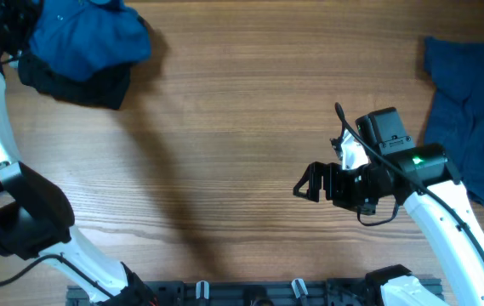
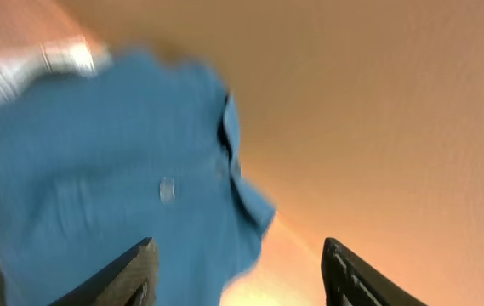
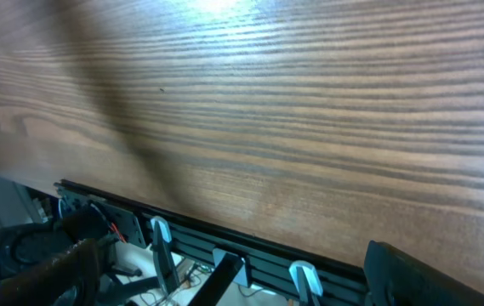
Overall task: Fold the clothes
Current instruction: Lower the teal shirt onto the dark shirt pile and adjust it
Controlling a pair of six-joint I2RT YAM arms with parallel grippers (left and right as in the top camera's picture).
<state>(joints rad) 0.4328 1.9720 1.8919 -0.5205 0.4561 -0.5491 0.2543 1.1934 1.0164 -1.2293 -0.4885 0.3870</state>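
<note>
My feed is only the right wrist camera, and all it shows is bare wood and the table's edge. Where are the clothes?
Observer: A navy garment lies spread at the right edge of the table, on the side your right gripper points away from.
Operator: Any others?
Observer: A blue shirt sits bunched on a black garment in the far left corner.
Operator: Is the left arm holding it?
Observer: No. The left wrist view shows the left gripper with its jaws wide apart over the shirt, not closed on it.
</note>
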